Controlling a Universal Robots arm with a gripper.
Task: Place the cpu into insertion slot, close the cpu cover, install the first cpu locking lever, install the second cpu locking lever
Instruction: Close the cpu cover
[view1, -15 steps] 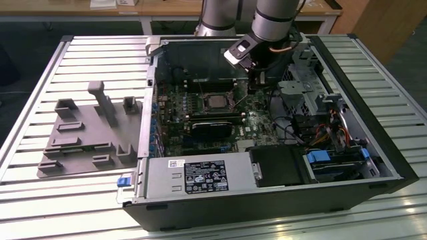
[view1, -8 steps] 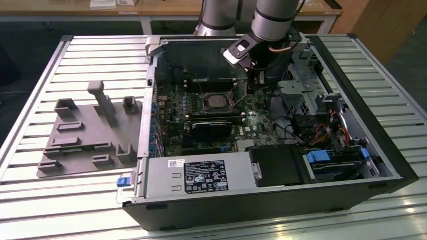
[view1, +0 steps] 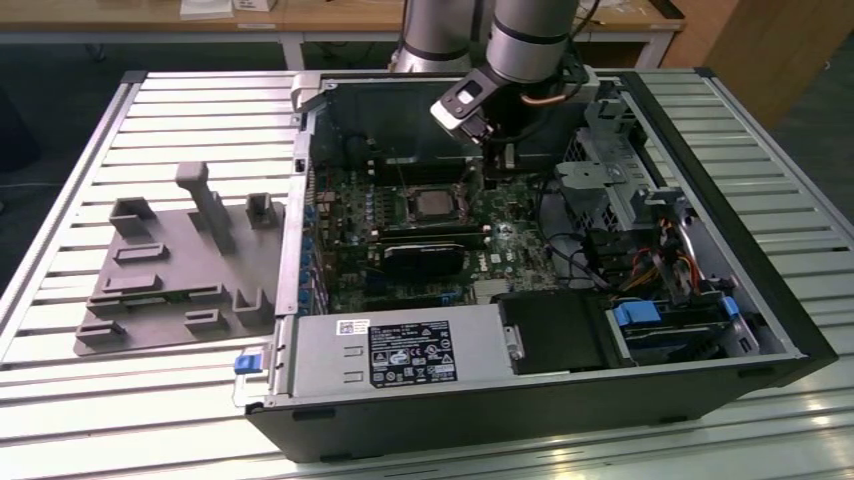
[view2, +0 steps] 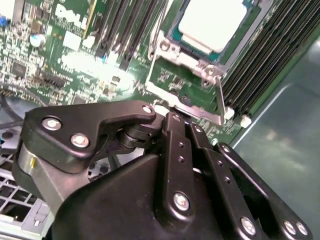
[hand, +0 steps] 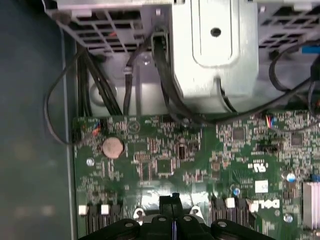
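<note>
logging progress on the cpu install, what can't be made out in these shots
- cpu, second wrist view: far part cut off by the picture's edge.
- cpu cover, second wrist view: partly out of frame, latched or not is unclear.
- locking lever, second wrist view: one end hidden behind the gripper.
- insertion slot, exterior view: too small to tell cover and levers apart.
</note>
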